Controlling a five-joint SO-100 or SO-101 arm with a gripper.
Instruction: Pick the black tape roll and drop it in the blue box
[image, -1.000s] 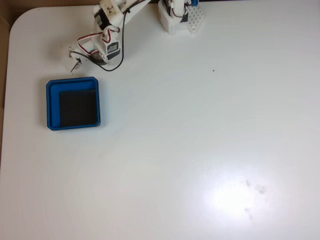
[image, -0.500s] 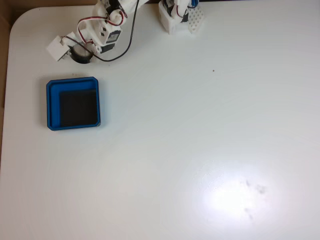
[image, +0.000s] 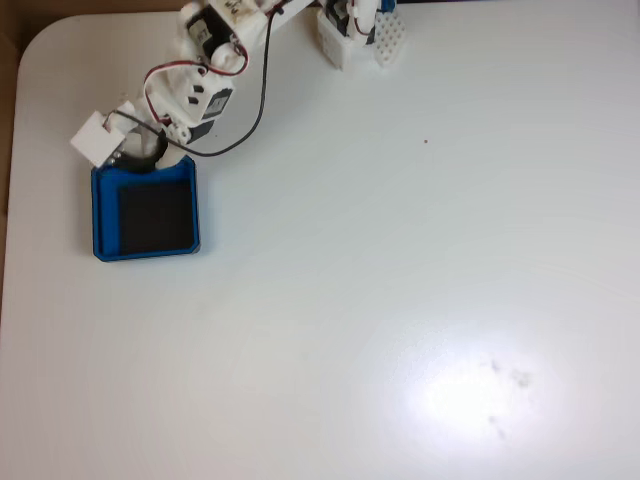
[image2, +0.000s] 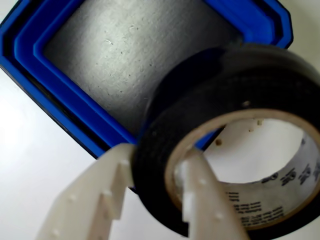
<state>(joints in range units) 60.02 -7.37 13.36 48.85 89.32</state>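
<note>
I note my gripper (image2: 152, 200), fingers pinching the tape roll (image2: 227, 145), has moved over the blue box's (image: 105, 215) top-left corner.

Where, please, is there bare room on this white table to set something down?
The white table lies bare right of and below the blue square box. The upper-left corner is crowded: the gripper holds the black tape roll at the box's top edge.
</note>
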